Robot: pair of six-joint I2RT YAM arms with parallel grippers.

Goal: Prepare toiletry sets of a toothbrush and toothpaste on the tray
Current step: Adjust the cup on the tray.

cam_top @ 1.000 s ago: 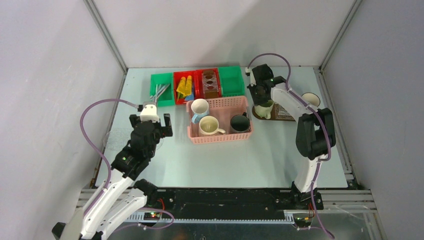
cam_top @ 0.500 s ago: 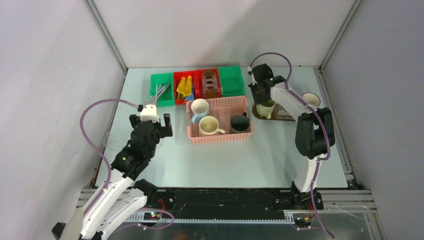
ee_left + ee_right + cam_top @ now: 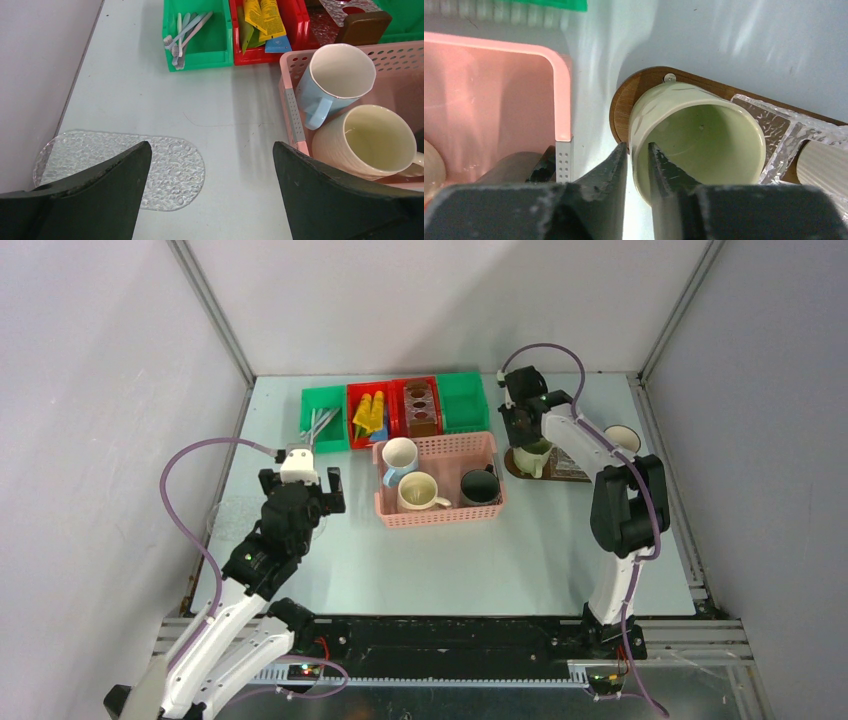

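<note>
A pale green mug (image 3: 704, 145) stands on the left end of the dark brown wooden tray (image 3: 624, 100); both also show in the top view, the mug (image 3: 530, 457) on the tray (image 3: 512, 470). My right gripper (image 3: 638, 147) is opening at the mug's near-left rim, one finger inside and one outside. It hangs over the mug in the top view (image 3: 522, 435). A cream mug (image 3: 622, 440) stands at the tray's right end. Toothbrushes (image 3: 182, 35) lie in a green bin, tubes (image 3: 262, 20) in a red bin. My left gripper (image 3: 210, 150) is open and empty over the table.
A pink basket (image 3: 440, 508) holds a blue-and-white mug (image 3: 335, 75), a cream mug (image 3: 370, 140) and a dark mug (image 3: 480, 486). A clear patterned disc (image 3: 125, 160) lies below my left gripper. Another clear patterned piece (image 3: 774, 130) lies on the tray beside the green mug.
My right wrist has shifted very slightly toward the far side, now opening at the mug rim. The left arm has not moved.
</note>
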